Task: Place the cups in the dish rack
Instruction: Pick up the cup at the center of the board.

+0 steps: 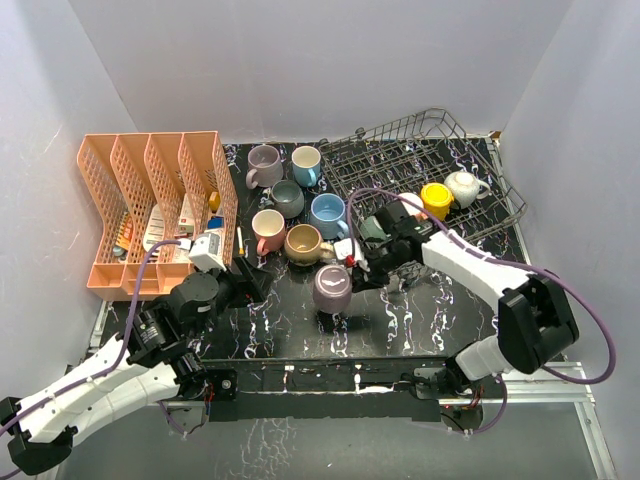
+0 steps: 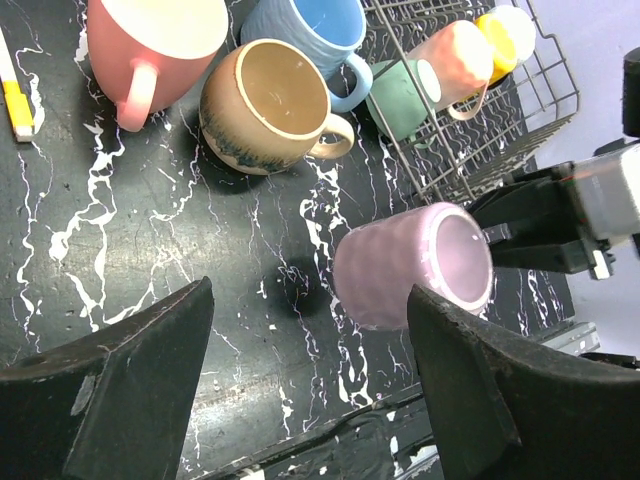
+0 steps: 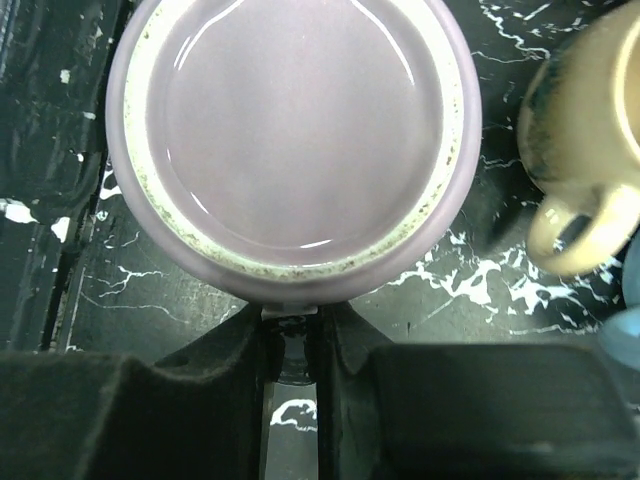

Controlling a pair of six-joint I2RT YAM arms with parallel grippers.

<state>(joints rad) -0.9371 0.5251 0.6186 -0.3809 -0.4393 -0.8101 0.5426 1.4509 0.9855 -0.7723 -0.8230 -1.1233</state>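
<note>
My right gripper (image 1: 352, 272) is shut on a mauve cup (image 1: 332, 288) at its edge and holds it tilted upside down just above the black table, near the front centre. The cup fills the right wrist view (image 3: 295, 130), with the jaws (image 3: 290, 330) pinched narrowly below it. My left gripper (image 1: 248, 282) is open and empty, left of that cup (image 2: 410, 265), with the fingers wide apart (image 2: 310, 300). The dish rack (image 1: 420, 160) stands at the back right and holds a yellow cup (image 1: 436, 199), a white teapot (image 1: 463, 186) and a green cup (image 2: 400, 100).
Loose cups stand on the table left of the rack: mauve (image 1: 263, 165), light blue (image 1: 306, 165), grey (image 1: 287, 197), blue (image 1: 328, 213), pink (image 1: 268, 230), tan (image 1: 303, 243). An orange organiser (image 1: 150, 210) is at the left. A pen (image 2: 12, 90) lies beside it.
</note>
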